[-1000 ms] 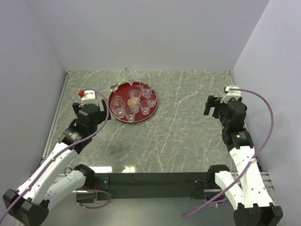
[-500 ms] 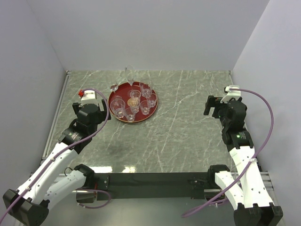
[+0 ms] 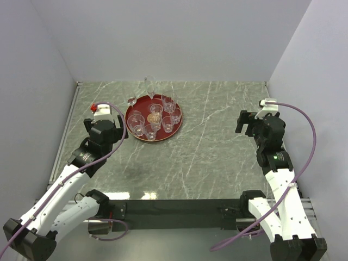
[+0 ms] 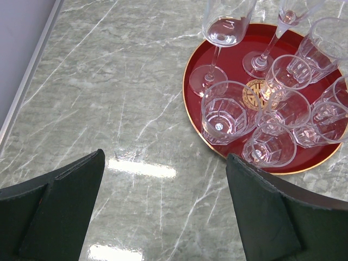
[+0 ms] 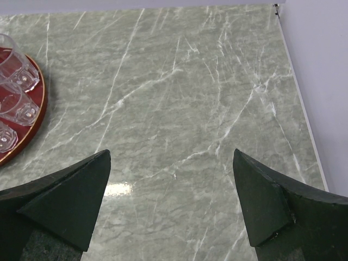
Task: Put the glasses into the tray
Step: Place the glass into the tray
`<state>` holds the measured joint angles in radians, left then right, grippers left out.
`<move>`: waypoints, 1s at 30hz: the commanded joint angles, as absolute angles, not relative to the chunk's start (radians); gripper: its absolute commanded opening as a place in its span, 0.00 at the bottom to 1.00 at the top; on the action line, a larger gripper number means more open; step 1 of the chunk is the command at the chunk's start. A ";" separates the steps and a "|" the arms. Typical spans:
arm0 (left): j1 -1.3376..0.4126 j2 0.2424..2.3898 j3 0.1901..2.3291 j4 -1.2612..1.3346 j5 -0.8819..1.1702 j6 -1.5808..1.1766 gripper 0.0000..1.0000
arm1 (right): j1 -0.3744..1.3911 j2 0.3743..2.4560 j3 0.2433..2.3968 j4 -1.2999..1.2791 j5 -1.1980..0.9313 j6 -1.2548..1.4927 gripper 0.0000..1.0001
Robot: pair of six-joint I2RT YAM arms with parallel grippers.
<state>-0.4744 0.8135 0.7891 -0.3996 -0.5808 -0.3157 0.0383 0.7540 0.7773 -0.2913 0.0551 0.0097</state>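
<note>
item: tabletop (image 3: pixel 217 141). green-grey veined marble. pale walls (image 3: pixel 163 38) on the left, rear and right. a metal strip (image 3: pixel 69 117) runs along the left edge. arm bases sit at the near edge.

open room: marble runs unbroken from the tray's right side to the right wall, and from the tray forward to the near edge. a wide stretch of marble separates the tray from the left strip. the tray's rear rim lies near the back wall.

item: tray (image 3: pixel 142 103). round, dark red, thin gold rim line, gold emblem (image 4: pixel 254 92) at centre. it lies flat in the left rear part of the tabletop.

item: glasses (image 3: pixel 136 118). clear, all upright, all standing inside the tray's rim. several short tumblers (image 4: pixel 228 111) are clustered over and around the emblem, some touching. a wide-bowled stemmed glass (image 4: pixel 223 30) stands at the left rear rim, a narrow stemmed glass (image 4: pixel 287 15) at the rear.

item: left gripper (image 4: pixel 164 163). released, fingers spread wide, over the marble. it sits just beside the tray's near-left rim; in its wrist view the nearest tumbler lies ahead and to the right.

item: right gripper (image 5: pixel 171 155). released, fingers spread wide, over the marble near the right edge, well apart from the tray (image 5: pixel 30 130), which shows only at the far left of its wrist view.
</note>
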 commanded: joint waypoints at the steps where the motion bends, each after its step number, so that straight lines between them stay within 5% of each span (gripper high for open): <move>1: -0.469 0.799 0.787 -0.359 -0.577 -0.308 0.99 | 0.032 0.744 0.769 -0.245 0.049 0.011 0.99; 30: -0.469 0.798 0.785 -0.360 -0.577 -0.308 0.99 | 0.032 0.741 0.758 -0.239 0.055 0.011 0.99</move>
